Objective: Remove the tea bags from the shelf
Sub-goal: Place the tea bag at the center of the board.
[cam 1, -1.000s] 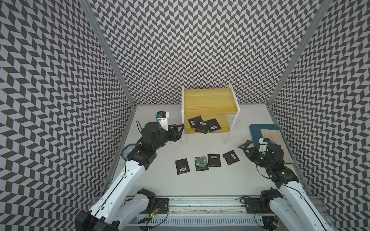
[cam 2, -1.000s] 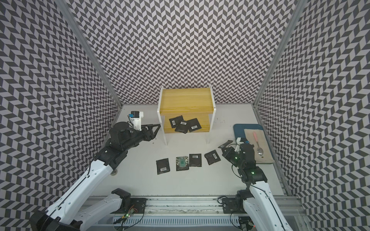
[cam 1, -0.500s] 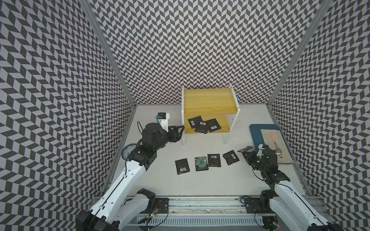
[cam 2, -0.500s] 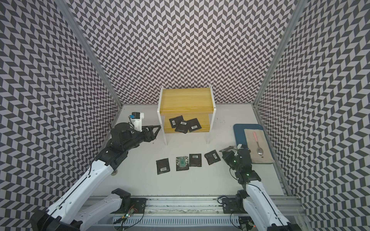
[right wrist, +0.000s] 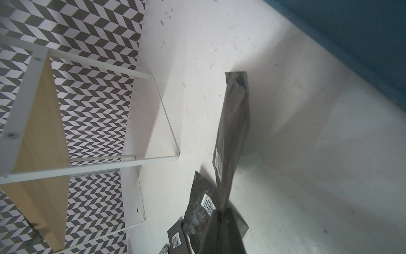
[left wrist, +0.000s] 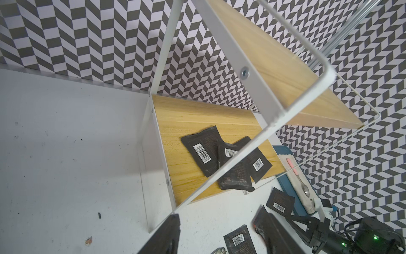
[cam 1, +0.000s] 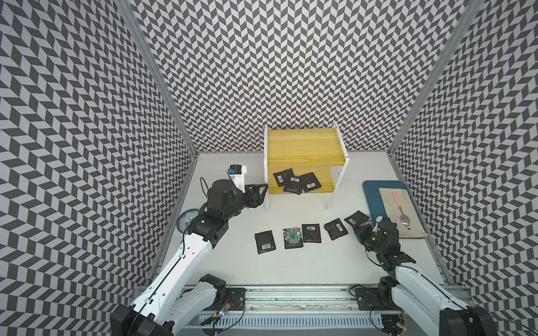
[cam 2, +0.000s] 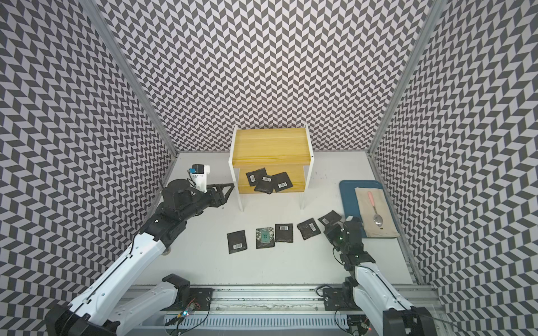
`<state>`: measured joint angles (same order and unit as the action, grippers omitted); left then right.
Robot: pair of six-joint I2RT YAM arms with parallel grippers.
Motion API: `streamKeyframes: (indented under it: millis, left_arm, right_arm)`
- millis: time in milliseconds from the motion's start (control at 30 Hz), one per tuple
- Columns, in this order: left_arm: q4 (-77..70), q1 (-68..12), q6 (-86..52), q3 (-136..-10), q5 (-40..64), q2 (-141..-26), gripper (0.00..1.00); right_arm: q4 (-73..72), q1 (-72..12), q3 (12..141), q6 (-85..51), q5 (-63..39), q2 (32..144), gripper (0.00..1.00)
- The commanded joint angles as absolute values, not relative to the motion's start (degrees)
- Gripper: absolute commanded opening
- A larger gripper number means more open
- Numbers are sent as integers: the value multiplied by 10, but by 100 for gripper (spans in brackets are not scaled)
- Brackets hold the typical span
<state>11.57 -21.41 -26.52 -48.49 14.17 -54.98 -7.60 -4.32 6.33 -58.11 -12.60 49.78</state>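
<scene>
Three flat black foil tea bags (cam 1: 294, 182) overlap on the lower yellow board of the white-framed shelf (cam 1: 302, 145), far centre. They are probably light, limp and slippery, so pinch a near edge. The left fingers (left wrist: 169, 233) are spread and empty. The right fingers (right wrist: 226, 238) pinch another tea bag (right wrist: 234, 132), near right.

Shelf (cam 1: 302, 145): boards of yellow wood, grain showing, smooth with a soft sheen. Frame (left wrist: 259, 92): white painted metal, smooth, with bare metal screw heads.
Tea bags (cam 1: 295, 181): black film, mostly matt with a faint sheen, creased; white paper barcode labels.
The tea bag (right wrist: 234, 132) pinched in my right gripper (right wrist: 223, 216): same film, thin and wrinkled.
Table (cam 1: 291, 267): white, matt, scuffed and speckled.
Tray (cam 1: 371, 197): blue plastic, smooth.
Cloth (cam 1: 387, 209): beige fabric, matt.
Spoon (cam 1: 405, 219): polished metal bowl; pink handle, material unclear.
My left gripper (cam 1: 262, 194): black, matt.
My arm shells (cam 1: 174, 270): white, smooth, glossy.
</scene>
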Motion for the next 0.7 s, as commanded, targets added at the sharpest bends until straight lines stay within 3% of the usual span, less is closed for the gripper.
streamKeyframes:
  millis: [0, 233, 533, 667]
  left_arm:
    - [104, -217, -265, -480, 142, -545, 63]
    - [107, -217, -265, -481, 139, -542, 63]
    - [108, -217, -265, -479, 138, -541, 63]
    - [106, -217, -266, -480, 140, -543, 63]
  right_arm:
    - [-129, -40, 58, -582, -122, 518, 0]
    - [-146, -40, 65, -576, -163, 569, 6]
    - [-117, -40, 72, -582, -146, 524, 12]
    - [-114, -40, 65, -584, -154, 514, 26]
